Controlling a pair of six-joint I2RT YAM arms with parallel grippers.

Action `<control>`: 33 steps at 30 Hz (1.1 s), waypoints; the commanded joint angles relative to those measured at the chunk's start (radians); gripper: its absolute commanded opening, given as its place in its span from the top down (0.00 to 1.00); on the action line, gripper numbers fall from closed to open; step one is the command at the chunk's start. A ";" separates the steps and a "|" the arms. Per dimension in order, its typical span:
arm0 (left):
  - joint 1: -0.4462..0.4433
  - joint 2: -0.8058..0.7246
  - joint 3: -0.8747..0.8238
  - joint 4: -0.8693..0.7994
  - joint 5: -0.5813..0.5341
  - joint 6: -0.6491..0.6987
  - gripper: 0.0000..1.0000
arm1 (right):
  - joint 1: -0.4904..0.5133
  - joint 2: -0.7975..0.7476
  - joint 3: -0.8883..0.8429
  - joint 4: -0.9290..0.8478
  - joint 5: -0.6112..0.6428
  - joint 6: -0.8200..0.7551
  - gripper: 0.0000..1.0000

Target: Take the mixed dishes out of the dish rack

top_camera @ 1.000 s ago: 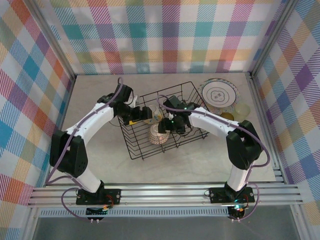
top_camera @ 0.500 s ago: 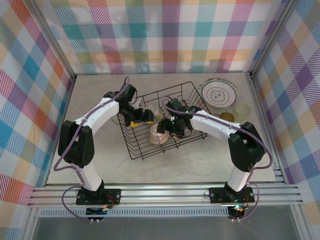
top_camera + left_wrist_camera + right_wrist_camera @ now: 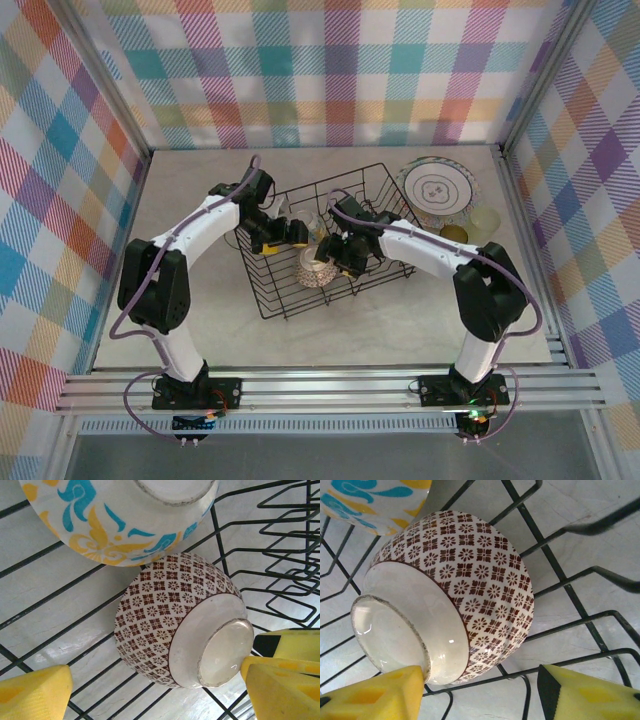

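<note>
Two small patterned bowls lie inside the black wire dish rack, which stands near the middle of the marbled worktop. One is a brown-and-white lattice bowl, tipped on its side on the rack's floor wires with its plain foot ring turned toward both wrist cameras. The other is a blue-and-yellow bowl just beside it; whether their walls touch I cannot tell. Both arms reach into the rack, one from each side. The left fingers are spread wide and released, straddling the brown bowl in the left wrist view. One yellow pad sits right against the foot ring and the other is well clear of the bowl's wall. The right fingers are also parted and grasp nothing. In the right wrist view one yellow tip touches the rim of the foot ring, while the other stands apart from the bowl's side. On the worktop to the right of the rack lies a cream plate with a dark line pattern, with a pale-green cup and an amber cup near it.
</note>
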 commanded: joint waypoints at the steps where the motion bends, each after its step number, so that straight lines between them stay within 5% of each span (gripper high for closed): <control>1: -0.010 0.017 0.013 0.005 0.036 -0.009 0.11 | 0.001 0.056 0.022 -0.011 0.022 0.034 0.39; 15: -0.010 0.021 0.001 0.028 0.042 -0.030 0.12 | 0.017 0.168 0.066 0.022 0.031 0.014 0.40; 33: -0.007 0.027 -0.012 0.063 0.048 -0.077 0.14 | 0.017 0.071 -0.124 0.184 0.049 -0.006 0.69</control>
